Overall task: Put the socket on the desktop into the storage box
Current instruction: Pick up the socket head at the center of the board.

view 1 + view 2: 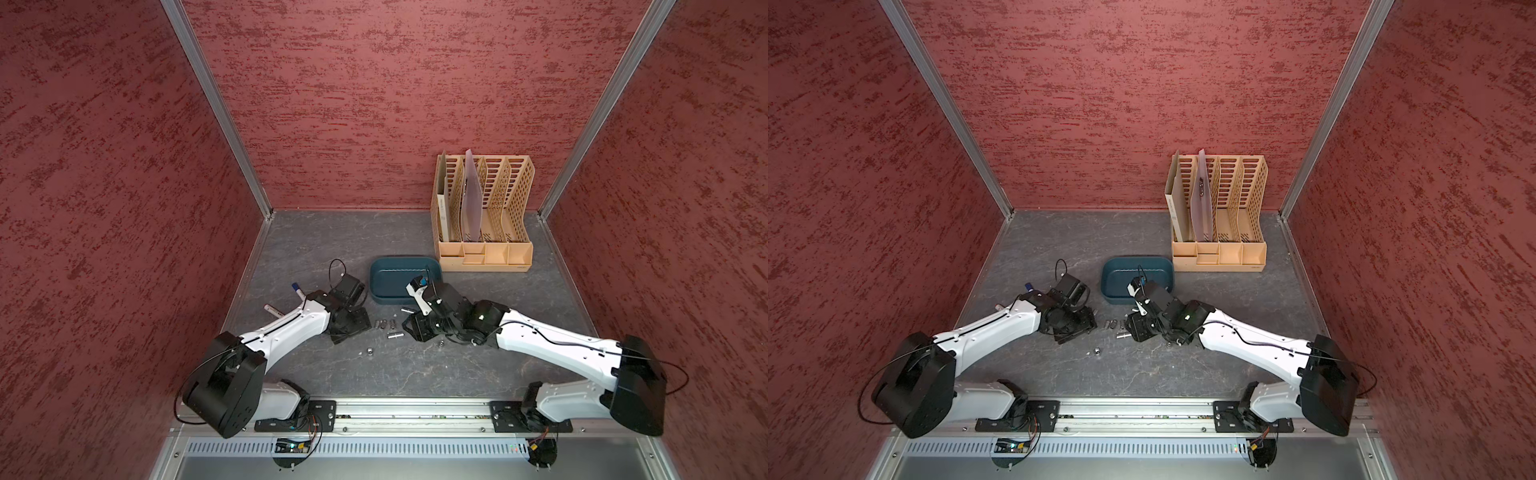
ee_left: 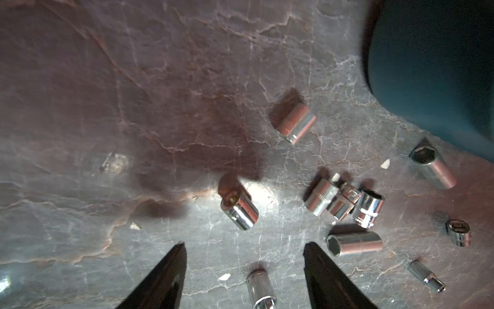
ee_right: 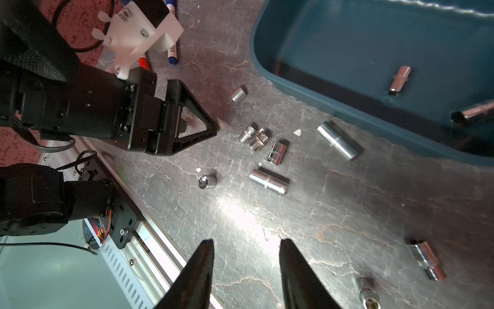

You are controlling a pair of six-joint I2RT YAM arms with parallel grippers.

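**Sockets loose on desktop, both grippers empty**

Left gripper (image 2: pixel 244 243) is hovering low over the dark grey, pale-veined desktop (image 1: pixel 415 374), to the front-left of the shallow dark teal plastic storage box (image 1: pixel 395 278). Its jaws are standing wide apart and gripping nothing. One small chrome socket (image 2: pixel 260 290) is lying on the desktop loosely between them.

A scatter of chrome cylindrical steel sockets (image 1: pixel 386 324) is lying on the desktop just in front of the box, outside it. Two further sockets (image 3: pixel 399 80) are resting inside the box.

Right gripper (image 3: pixel 247 240) is hanging near the box's front edge, jaws moderately apart and empty.

A tan perforated file rack (image 1: pixel 484 208) is standing behind and to the right of the box.
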